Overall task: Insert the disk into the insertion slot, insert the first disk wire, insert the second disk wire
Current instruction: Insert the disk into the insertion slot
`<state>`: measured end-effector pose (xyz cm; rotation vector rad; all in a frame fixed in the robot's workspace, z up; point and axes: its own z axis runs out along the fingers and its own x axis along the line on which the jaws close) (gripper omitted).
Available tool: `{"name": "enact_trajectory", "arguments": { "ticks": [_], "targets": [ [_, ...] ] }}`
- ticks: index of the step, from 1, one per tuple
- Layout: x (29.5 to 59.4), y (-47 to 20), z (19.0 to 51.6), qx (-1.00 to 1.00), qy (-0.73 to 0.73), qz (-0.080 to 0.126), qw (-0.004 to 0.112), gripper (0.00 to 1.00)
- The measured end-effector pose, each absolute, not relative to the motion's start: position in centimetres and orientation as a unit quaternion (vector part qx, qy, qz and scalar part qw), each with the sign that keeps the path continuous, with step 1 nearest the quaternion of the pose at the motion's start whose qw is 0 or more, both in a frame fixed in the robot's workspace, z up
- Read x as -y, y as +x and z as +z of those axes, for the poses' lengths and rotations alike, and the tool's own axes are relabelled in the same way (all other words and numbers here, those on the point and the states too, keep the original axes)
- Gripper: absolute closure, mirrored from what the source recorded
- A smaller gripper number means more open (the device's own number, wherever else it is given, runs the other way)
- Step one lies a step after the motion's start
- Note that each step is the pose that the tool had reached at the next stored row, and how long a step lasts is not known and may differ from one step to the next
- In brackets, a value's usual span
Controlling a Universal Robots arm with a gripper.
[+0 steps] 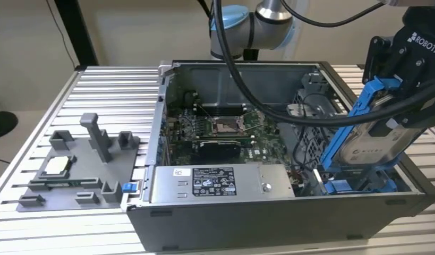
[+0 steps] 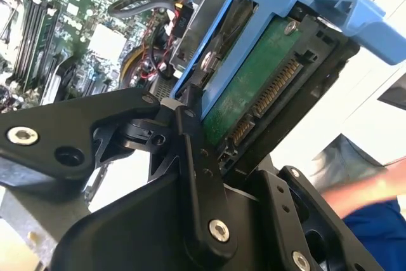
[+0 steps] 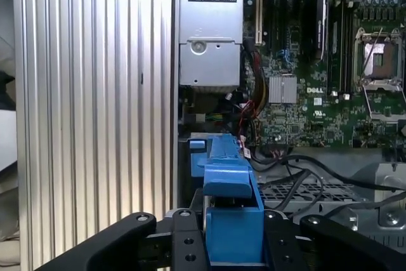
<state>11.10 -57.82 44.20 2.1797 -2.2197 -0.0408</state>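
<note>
My gripper is shut on the disk, a silver-grey drive in a bright blue carrier. The disk hangs steeply tilted over the open computer case at the exterior view's right. Its lower end reaches down to the insertion slot, the bay with blue rails in the case's near right corner. In the second wrist view the disk shows its green circuit side and connector between my black fingers. In the first wrist view the blue carrier rises from my gripper. Red and black wires lie beside the bay; I cannot tell which are the disk wires.
A grey labelled power-supply box sits along the case's front wall, with the motherboard behind it and a perforated metal cage beside the bay. A grey fixture with parts stands on the ribbed table. A person's arm shows nearby.
</note>
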Motion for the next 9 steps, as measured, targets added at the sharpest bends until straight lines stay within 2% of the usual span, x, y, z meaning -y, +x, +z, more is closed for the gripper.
{"name": "enact_trajectory", "arguments": {
  "ticks": [9],
  "targets": [
    [57.82,11.42,43.14,0.713,0.7,-0.014,0.016,1.0]
  ]
}}
